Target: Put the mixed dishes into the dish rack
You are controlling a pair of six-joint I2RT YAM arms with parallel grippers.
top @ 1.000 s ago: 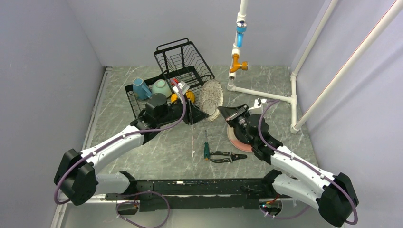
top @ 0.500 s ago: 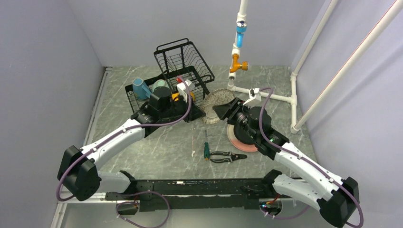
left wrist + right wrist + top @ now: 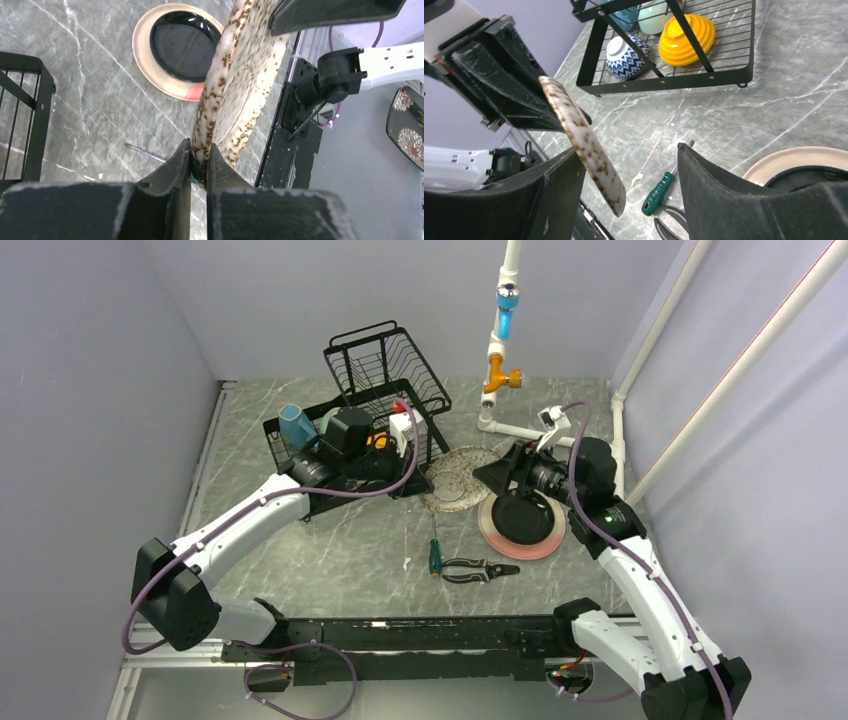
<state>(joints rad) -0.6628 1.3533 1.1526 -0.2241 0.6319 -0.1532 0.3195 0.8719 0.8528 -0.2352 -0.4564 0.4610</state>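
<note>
Arms extended | left jaws pinch speckled grey plate (image 3: 235,100) | right jaws spread around rim

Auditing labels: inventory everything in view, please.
rack: 1, black, back left
mug: 1, blue, in rack
mint bowl: 1, in rack
orange bowl: 1, in rack
zigzag bowl: 1, blue-white, in rack
speckled plate: 1, grey-brown, in left claw
black plate: 1, on pink plate
pink plate: 1, table right
screwdriver: 1, green, table centre
pliers: 1, black, beside screwdriver
pipe frame: 1, white, far right
left claw: shut on speckled plate
right claw: open, astride speckled plate
</note>
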